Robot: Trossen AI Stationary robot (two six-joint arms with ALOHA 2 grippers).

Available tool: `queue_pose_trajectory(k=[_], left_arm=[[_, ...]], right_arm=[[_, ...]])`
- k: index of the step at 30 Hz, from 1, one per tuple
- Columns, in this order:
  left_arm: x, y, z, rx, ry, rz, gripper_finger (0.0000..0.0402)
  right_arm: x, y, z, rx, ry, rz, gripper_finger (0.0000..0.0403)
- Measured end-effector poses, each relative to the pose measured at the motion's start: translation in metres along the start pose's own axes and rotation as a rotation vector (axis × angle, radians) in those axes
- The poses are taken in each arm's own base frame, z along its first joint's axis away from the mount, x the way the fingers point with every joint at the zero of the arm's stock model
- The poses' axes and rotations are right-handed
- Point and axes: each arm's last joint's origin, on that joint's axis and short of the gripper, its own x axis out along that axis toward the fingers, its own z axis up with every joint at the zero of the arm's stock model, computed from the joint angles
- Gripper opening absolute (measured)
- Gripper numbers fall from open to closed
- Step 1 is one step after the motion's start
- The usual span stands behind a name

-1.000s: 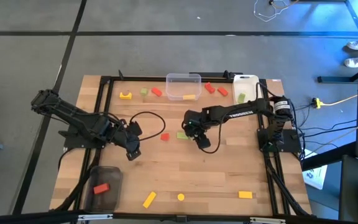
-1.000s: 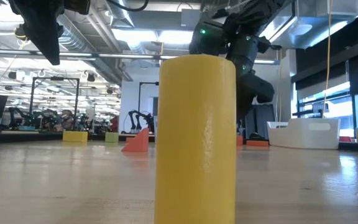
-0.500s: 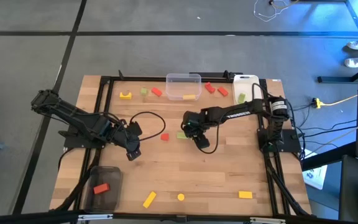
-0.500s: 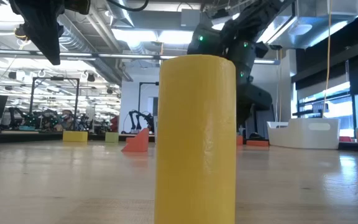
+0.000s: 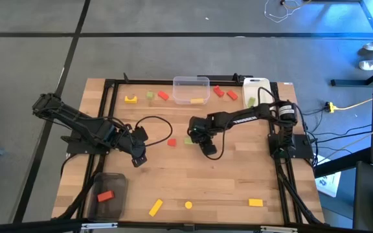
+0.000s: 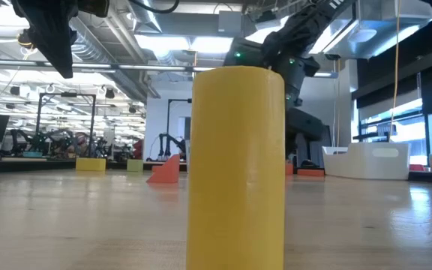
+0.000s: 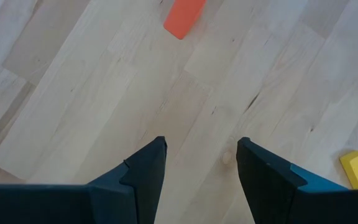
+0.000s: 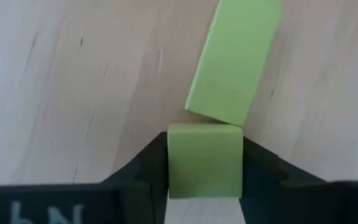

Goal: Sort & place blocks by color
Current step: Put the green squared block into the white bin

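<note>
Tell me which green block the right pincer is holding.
The small green cube between the right pincer fingers; the longer green bar lies free on the table, touching it.

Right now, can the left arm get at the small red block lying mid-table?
Probably yes. The left gripper is open and empty, and only bare wooden table shows between it and the small red block.

Even overhead light; soft shadows; blue glare at corner.
</note>
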Motion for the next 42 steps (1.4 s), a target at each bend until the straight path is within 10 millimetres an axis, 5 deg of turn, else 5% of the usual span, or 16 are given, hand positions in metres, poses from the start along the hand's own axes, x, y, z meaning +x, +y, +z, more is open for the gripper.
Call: queue_pose_trajectory(k=[7,20,34,42], left_arm=[[0.000,0.000,0.000,0.000,0.000,0.000,0.0186],[0.000,0.000,0.000,0.001,-0.005,0.004,0.0186],[0.000,0.000,0.000,0.028,-0.011,0.010,0.0186],[0.000,0.000,0.001,0.026,-0.013,0.011,0.0186]], right_arm=[[-0.011,-0.009,0.006,0.076,0.021,0.067,0.0133],[-0.059,-0.012,0.023,0.102,0.207,0.119,0.0133],[-0.078,-0.004,0.002,0.149,0.548,0.024,0.0133],[-0.117,0.002,-0.013,0.159,0.688,-0.069,0.0133]])
